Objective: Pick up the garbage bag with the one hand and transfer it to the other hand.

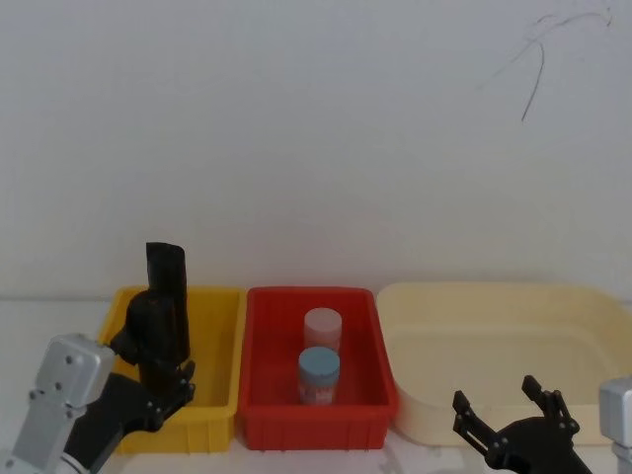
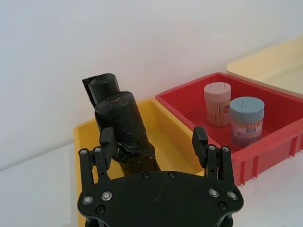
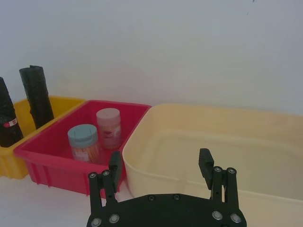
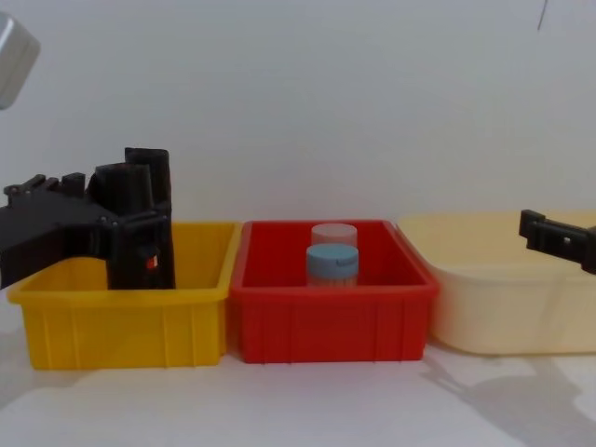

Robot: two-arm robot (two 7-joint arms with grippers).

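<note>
Black and glossy, the garbage bag [image 4: 135, 270] stands in the yellow bin [image 4: 121, 326] with a small red label on its side, between the fingers of the left gripper [image 2: 152, 137]. These fingers are spread: one finger [image 2: 106, 142] lies close against the roll and the other has a gap to it, so nothing is clamped. A second black roll [image 4: 160, 172] stands just behind the bag, farther from this gripper. The right gripper [image 1: 502, 407] hovers well apart from the bag, its fingers also spread with nothing between them, and the cream tub [image 1: 494, 326] is just beyond it. Between the two grippers is the red bin [image 1: 316, 420] with a blue-lidded jar [image 1: 319, 370] and a pink-lidded jar [image 1: 322, 326].
</note>
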